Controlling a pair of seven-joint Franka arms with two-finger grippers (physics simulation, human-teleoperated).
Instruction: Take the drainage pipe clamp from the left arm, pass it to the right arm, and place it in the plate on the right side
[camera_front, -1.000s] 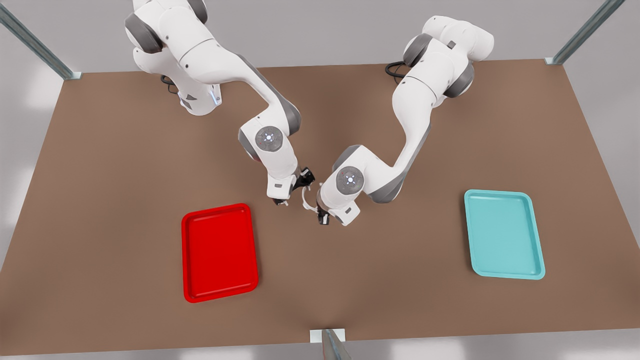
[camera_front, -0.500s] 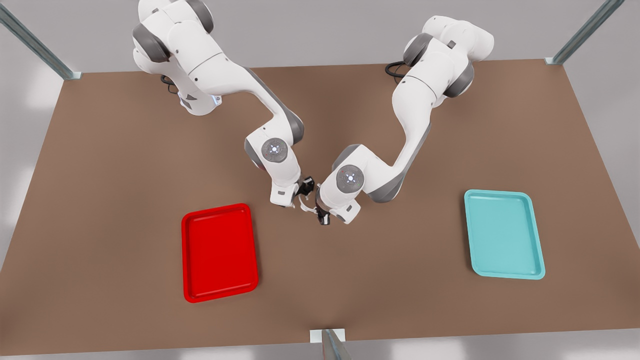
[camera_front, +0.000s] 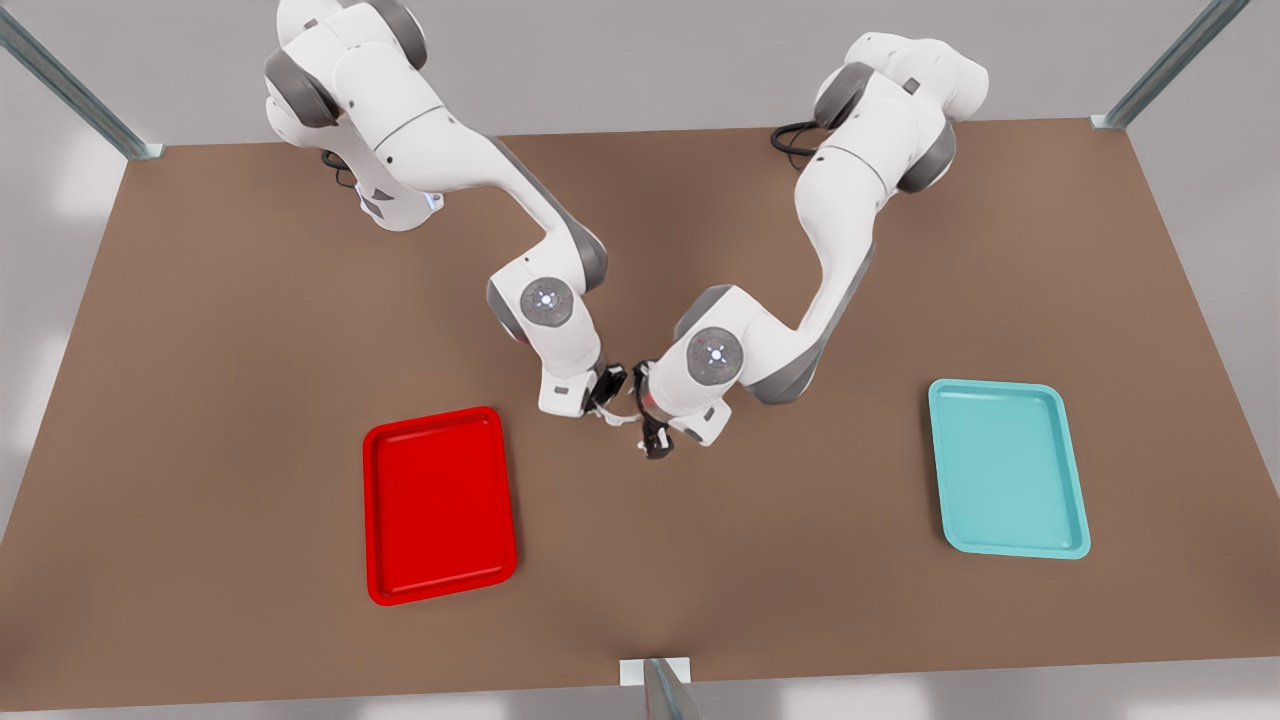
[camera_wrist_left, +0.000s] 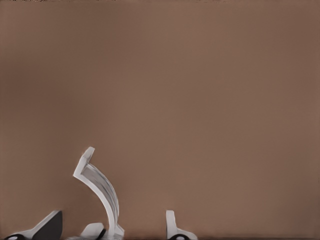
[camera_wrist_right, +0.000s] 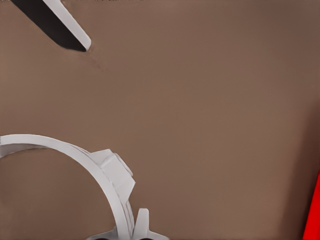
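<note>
The right gripper (camera_front: 605, 393), just beside the red tray (camera_front: 440, 505), is pinching the clamp (camera_front: 622, 412) by one end; the left gripper (camera_front: 655, 443), fingers apart, is idling farther from that tray; such a thin edge hold is risking the clamp swivelling loose

A brown table (camera_front: 250, 400) bears the plate (camera_front: 440, 503) and a teal tray (camera_front: 1008, 467).

A: Even, soft light from above across the brown desk (camera_front: 250, 400), no harsh glare.

B: Faint, diffuse shadows pool on the desk beneath the two arms in the front view.

A: Wrist views look softer. The white clamp (camera_wrist_left: 97, 187) is slightly blurred close to the lens.

B: The red tray (camera_front: 440, 505) renders vivid and saturated.
</note>
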